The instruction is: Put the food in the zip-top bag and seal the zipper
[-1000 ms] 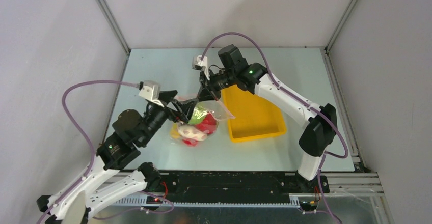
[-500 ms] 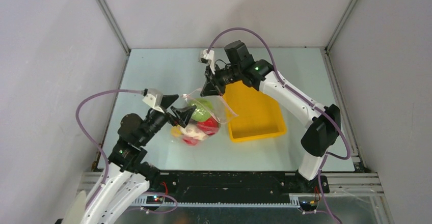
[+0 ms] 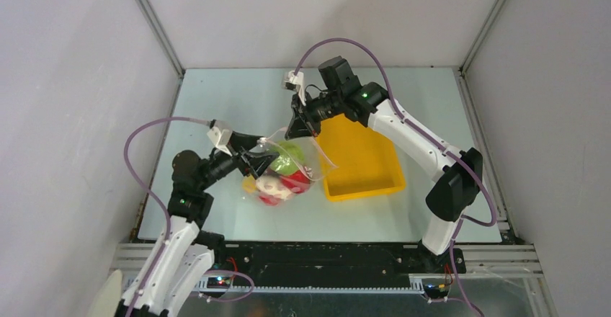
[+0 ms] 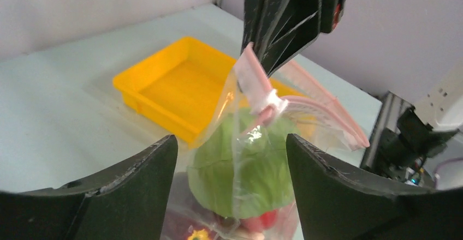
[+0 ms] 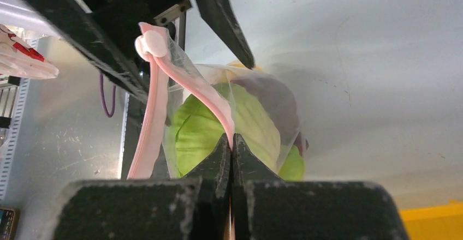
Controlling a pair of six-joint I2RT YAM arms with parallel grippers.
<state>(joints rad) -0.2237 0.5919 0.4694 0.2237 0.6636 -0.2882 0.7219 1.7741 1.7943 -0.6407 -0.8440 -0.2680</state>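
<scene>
The clear zip-top bag [image 3: 308,164] hangs partly lifted by its mouth, and the food inside shows through. A pale green cabbage [image 3: 287,158] sits on top, with red and white pieces [image 3: 277,186] below. My right gripper [image 3: 297,128] is shut on the pink zipper [image 5: 188,84] just above the cabbage [image 5: 199,133]. A white slider [image 5: 153,44] sits on the strip. My left gripper [image 3: 264,160] is open at the bag's left side. Its fingers [image 4: 139,185] stand on either side of the cabbage [image 4: 245,169] without touching the bag.
The yellow tray [image 3: 364,164] stands right beside the bag, under the right forearm, and shows nothing in it [image 4: 174,82]. Grey walls close the table's back and sides. A metal rail runs along the near edge.
The right gripper lifted the bag's mouth a little up and to the right. The left arm swung in, and its open gripper stayed at the bag's left side.
</scene>
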